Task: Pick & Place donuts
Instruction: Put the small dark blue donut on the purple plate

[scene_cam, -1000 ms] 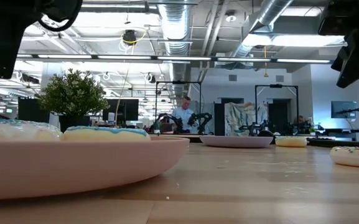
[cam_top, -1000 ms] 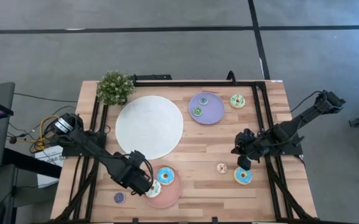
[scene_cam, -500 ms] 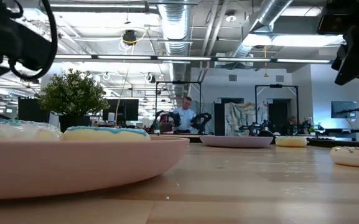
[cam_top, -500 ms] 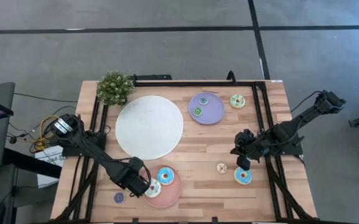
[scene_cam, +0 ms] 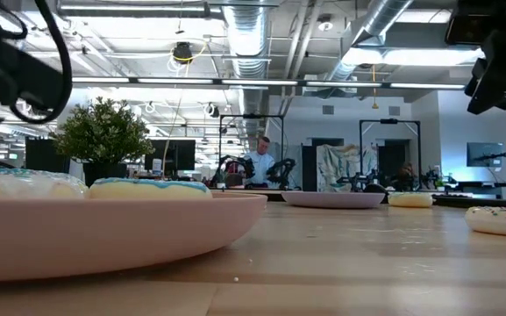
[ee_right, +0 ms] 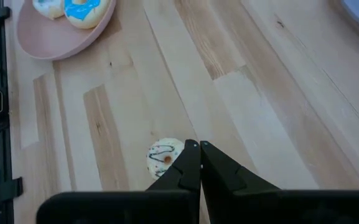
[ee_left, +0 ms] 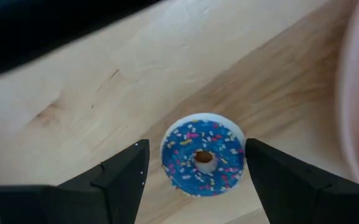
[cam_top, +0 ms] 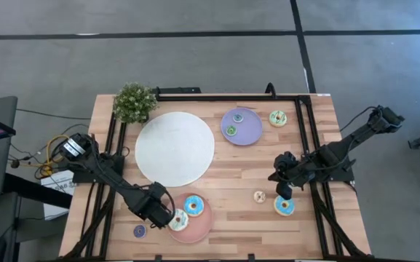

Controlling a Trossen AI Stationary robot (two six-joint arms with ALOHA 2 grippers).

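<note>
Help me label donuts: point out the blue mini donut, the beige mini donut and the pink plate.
blue mini donut (ee_left: pixel 203 155): left wrist view, on its sprinkled icing.
beige mini donut (ee_right: pixel 161 155): right wrist view, on its icing.
pink plate (cam_top: pixel 196 233): high view, on bare rim.

no readable text, labels or signs

Blue mini donut (ee_left: pixel 203 155) with multicoloured sprinkles; pink plate (ee_right: pixel 55 34); pale wooden table (ee_right: pixel 241 93).

Wood surface (cam_top: pixel 231 164): white plate (cam_top: pixel 175 148), lilac plate (cam_top: pixel 242 126), pink plate (cam_top: pixel 195 230), plant (cam_top: pixel 134 102). Loose donuts: green (cam_top: pixel 278 118), beige (cam_top: pixel 259 196), sprinkled (cam_top: pixel 284 206), blue mini (cam_top: pixel 140 231).
</note>
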